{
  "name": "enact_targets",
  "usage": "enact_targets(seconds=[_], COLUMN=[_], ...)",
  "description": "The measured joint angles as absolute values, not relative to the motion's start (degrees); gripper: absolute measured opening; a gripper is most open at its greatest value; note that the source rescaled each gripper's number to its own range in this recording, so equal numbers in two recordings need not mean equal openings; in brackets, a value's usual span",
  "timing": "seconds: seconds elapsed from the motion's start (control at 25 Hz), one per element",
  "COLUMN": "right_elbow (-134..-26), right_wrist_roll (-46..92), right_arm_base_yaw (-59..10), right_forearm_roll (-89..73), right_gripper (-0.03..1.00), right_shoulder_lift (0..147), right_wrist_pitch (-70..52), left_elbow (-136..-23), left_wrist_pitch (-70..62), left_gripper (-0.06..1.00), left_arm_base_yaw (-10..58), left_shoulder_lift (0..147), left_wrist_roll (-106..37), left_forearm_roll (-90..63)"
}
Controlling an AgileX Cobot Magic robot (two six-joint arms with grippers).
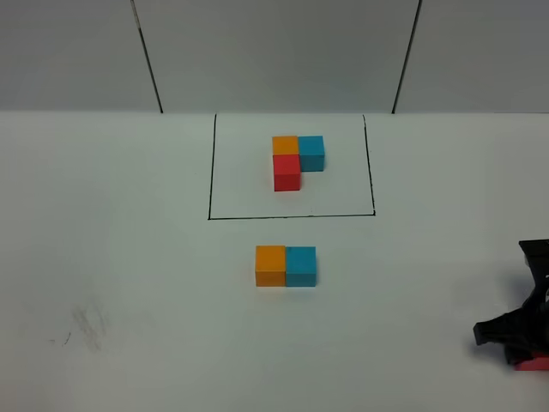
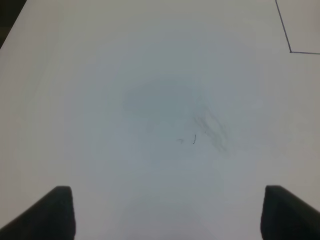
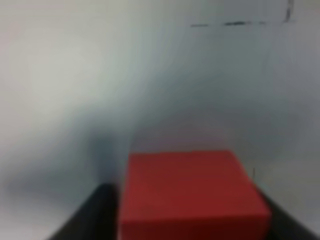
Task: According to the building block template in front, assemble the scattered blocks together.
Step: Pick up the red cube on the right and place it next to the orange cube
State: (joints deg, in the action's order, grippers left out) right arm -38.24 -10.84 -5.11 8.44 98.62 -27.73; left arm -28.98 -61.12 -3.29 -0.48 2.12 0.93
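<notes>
The building block template sits toward the table's far edge, inside a black frame. In it, orange and blue cubes stand side by side, with a red cube against the near face of the orange one.

Just on the near side of the frame, about mid-table, the orange block and blue block touch in the same order as the template's far row. That part looks done.

The red block is well apart from them, near the table's right edge toward the front. The right gripper is clamped on it, a finger on either side. What is left, I judge, is setting it against the orange block's near face.

The left gripper hangs spread wide and empty over faint scuff marks toward the front left.

The table is plain white. Behind it stands a grey panelled wall with dark seams.
</notes>
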Motion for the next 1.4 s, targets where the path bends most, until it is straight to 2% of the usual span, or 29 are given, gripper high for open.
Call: enact_targets(seconds=[0.2, 0.56, 0.68, 0.88, 1.16, 1.28, 1.4], right_elbow=[-38.24, -38.19, -38.19, -38.19, -40.87, -45.82, -50.69], right_wrist_roll=[-10.90, -12.63, -12.85, -21.41, -58.69, -67.68, -70.48], right_arm_base_yaw=[-5.05, -5.05, -7.29, -20.11, -41.84, -48.03, -51.61], right_forearm_roll=[8.75, 4.80, 0.62, 0.48, 12.13, 15.25, 15.67], right_gripper=[0.00, 0.00, 0.00, 0.00, 0.00, 0.00, 0.00], right_shoulder_lift=[96.73, 79.32, 74.63, 73.06, 80.05, 86.07, 91.51], right_wrist_pitch=[-28.84, -37.09, -39.35, -40.73, -41.57, -43.99, -45.02], left_elbow=[-28.98, -28.98, -28.98, -28.98, -28.98, -28.98, -28.98], left_wrist_pitch=[-61.12, -61.12, -61.12, -61.12, -61.12, -61.12, -61.12], left_gripper=[0.65, 0.65, 0.65, 0.64, 0.64, 0.64, 0.64], left_arm_base_yaw=[-3.29, -3.29, -3.29, -3.29, -3.29, -3.29, -3.29], left_shoulder_lift=[-0.48, -0.48, -0.48, -0.48, -0.48, -0.48, -0.48], left_wrist_roll=[2.12, 2.12, 2.12, 2.12, 2.12, 2.12, 2.12], left_forearm_roll=[0.93, 0.93, 0.93, 0.93, 0.93, 0.93, 0.93])
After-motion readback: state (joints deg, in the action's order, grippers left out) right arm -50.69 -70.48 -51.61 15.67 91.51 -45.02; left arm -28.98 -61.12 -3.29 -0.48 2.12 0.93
